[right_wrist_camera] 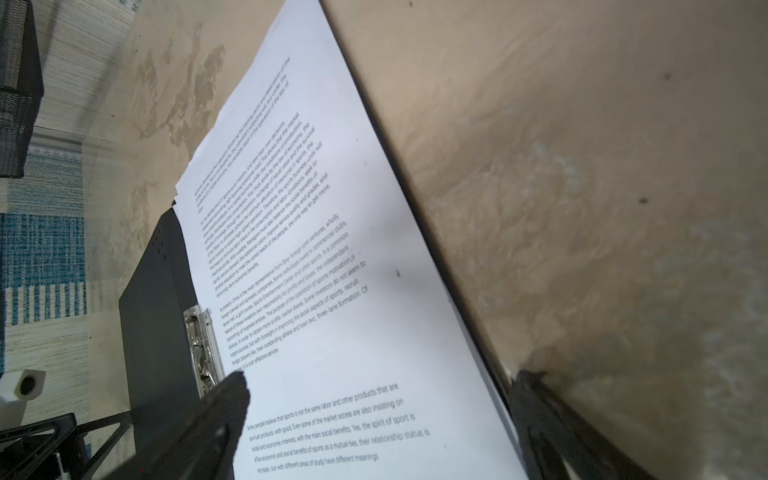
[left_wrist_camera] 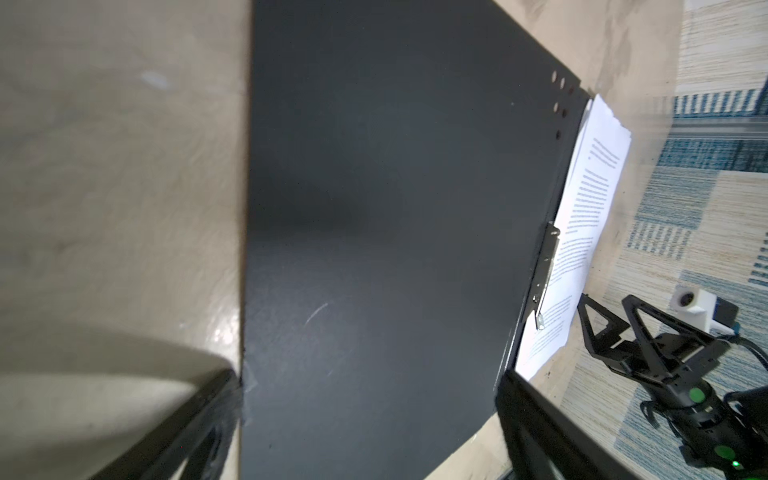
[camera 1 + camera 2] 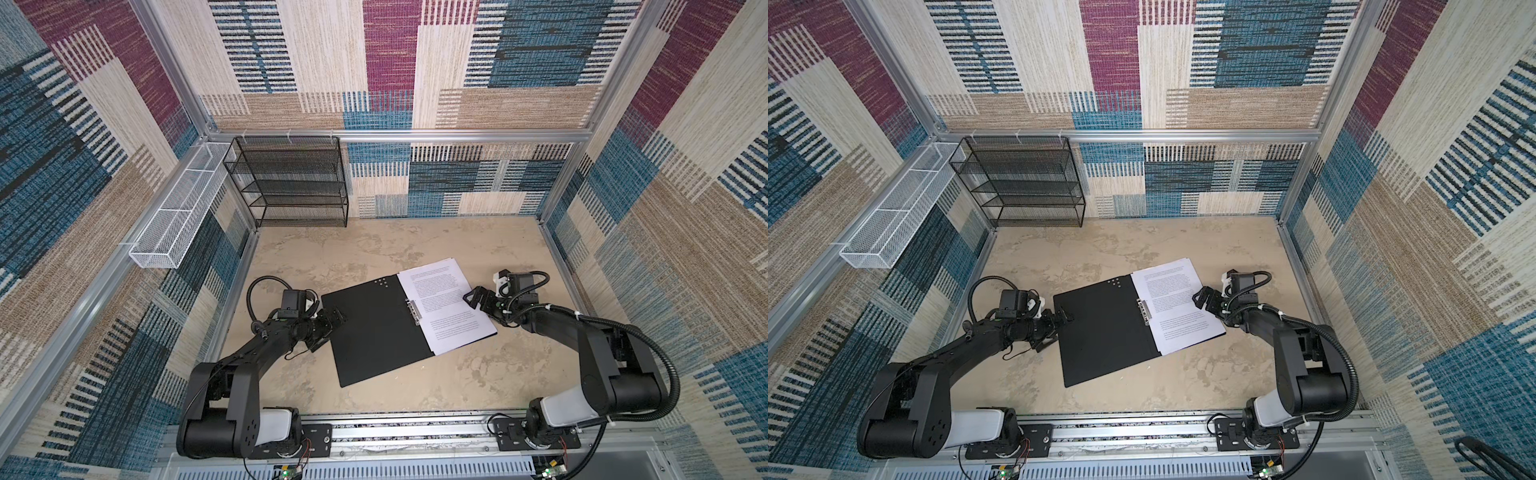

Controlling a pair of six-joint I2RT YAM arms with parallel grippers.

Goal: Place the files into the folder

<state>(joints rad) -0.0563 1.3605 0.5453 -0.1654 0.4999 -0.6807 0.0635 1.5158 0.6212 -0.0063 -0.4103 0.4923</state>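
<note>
Folder (image 3: 374, 332) cover: face down, its outer side out of sight.
Folder's 3 o'clock half: buried under the files (image 3: 444, 303).
Print: too small to read in both top views.
Left gripper (image 2: 368, 376): fingers blurred and cropped in its wrist view.
Right gripper (image 1: 380, 376): same story, fingers smeared and cropped.

free: far tabletop (image 3: 374, 245), near strip | blocked: rack (image 3: 291, 183) far-left corner; open folder (image 3: 374, 328) with files (image 3: 444, 303) centre
</note>
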